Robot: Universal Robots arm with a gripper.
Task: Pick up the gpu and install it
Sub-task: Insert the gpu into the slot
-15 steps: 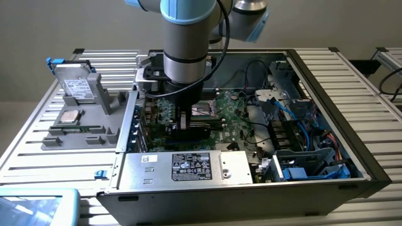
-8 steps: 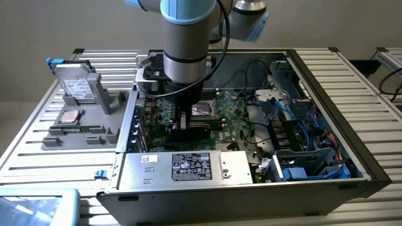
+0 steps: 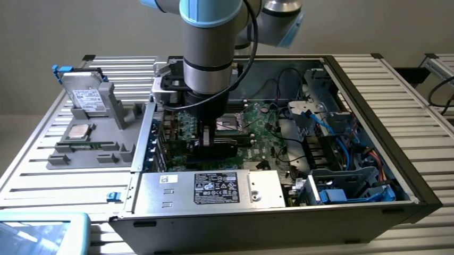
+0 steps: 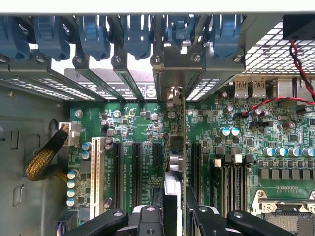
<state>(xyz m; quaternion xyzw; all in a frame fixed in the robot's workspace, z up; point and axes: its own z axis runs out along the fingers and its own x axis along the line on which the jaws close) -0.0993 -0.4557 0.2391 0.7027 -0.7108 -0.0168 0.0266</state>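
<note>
Fingers (image 4: 173, 216) pinch the gpu (image 4: 175, 162) edge-on, upright over the motherboard (image 4: 133, 123) slots.

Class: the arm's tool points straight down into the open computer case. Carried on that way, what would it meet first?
Probably the motherboard. The tool holds the gpu edge-on above the slots, so the card's lower edge would likely touch first; depth is unclear.

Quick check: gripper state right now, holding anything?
Gripper: shut on the gpu, held edge-on over the motherboard slots.

Open computer case (image 3: 369, 95) on slatted table (image 3: 42, 175); hard drive (image 3: 86, 98) in grey fixture (image 3: 92, 154).
</note>
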